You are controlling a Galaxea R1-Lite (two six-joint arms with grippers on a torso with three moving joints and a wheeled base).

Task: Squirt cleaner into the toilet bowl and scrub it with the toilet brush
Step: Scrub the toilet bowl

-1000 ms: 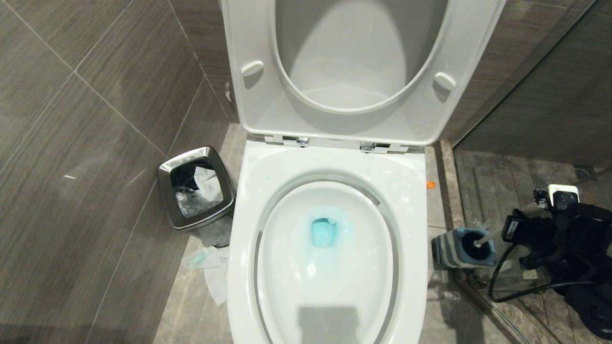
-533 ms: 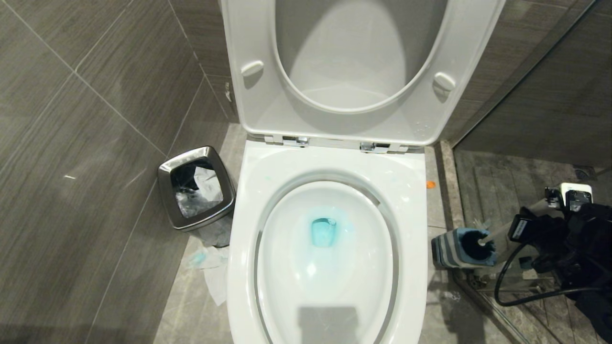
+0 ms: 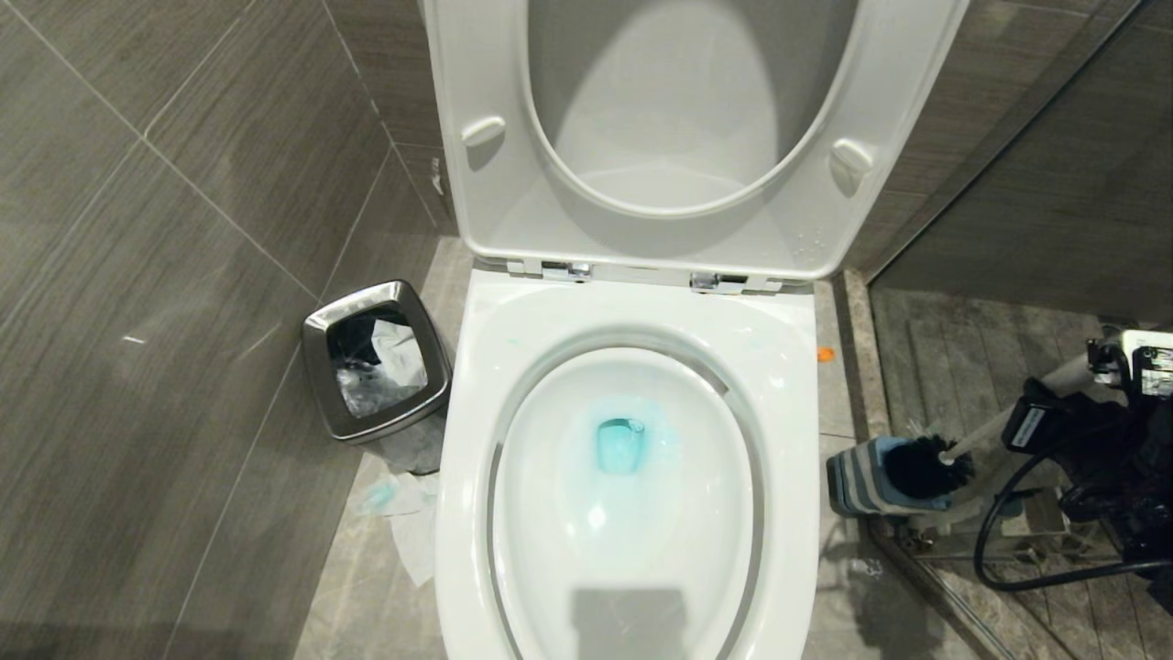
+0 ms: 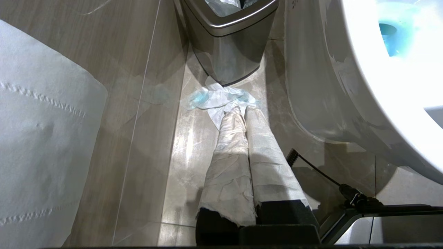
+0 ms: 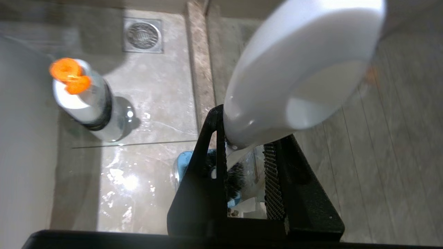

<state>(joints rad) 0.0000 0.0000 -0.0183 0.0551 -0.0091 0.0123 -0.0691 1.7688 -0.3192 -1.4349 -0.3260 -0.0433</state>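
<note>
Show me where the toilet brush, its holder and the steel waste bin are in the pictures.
toilet brush (image 3: 927, 466), head view, on its black bristle head.
holder (image 3: 860, 481), head view, on its striped side wall.
steel waste bin (image 3: 320, 367), head view, on its steel rim.

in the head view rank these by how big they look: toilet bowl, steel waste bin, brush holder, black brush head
1. toilet bowl
2. steel waste bin
3. brush holder
4. black brush head, just lifted clear of the holder; noticeably smallest.

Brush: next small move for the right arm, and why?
Probably lift a bit higher, then swing left over the bowl. The right gripper is shut on the brush, but its black bristles sit right at the holder mouth, and blue cleaner already pools in the bowl.
</note>
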